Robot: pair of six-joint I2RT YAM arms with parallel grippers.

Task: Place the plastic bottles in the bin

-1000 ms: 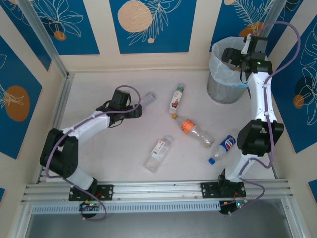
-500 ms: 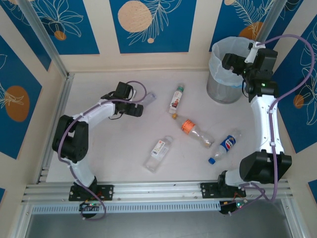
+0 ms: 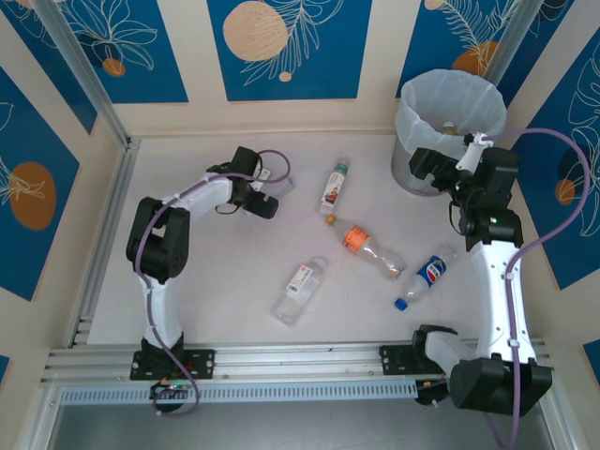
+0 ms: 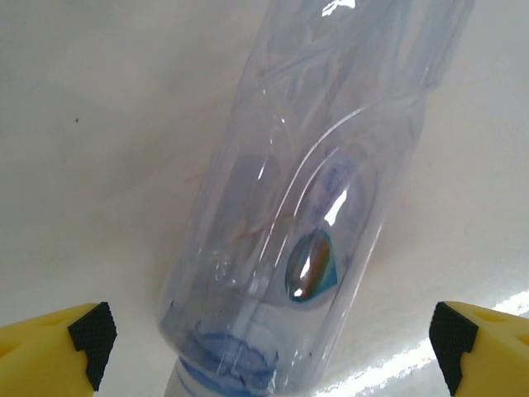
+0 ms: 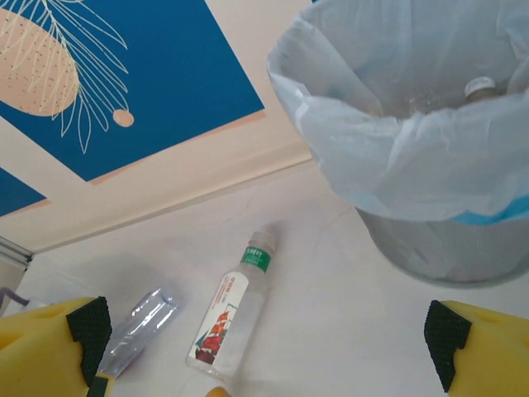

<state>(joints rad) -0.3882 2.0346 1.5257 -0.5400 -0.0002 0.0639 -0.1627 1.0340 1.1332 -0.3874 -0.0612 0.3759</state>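
From above, the left fingers (image 3: pixel 265 206) were spread wide at a crushed clear plastic bottle (image 3: pixel 283 182) on the white desk (image 3: pixel 206 272). Further right lay a red-labelled green-capped bottle (image 3: pixel 334 187), an orange-labelled bottle (image 3: pixel 370 248), a white-labelled flat bottle (image 3: pixel 300 291) and a blue-labelled bottle (image 3: pixel 427 275). The right fingers (image 3: pixel 420 159) gaped beside the round grey bag-lined bin (image 3: pixel 422 178).

Left wrist: the clear bottle (image 4: pixel 302 207) lay between the yellow fingers (image 4: pixel 83 339), neither visibly touching it.

Right wrist: the fingers (image 5: pixel 450 339) stood wide above the desk. The bin (image 5: pixel 430 240) had a capped bottle (image 5: pixel 479 87) inside, and the red-labelled bottle (image 5: pixel 231 318) lay below it.
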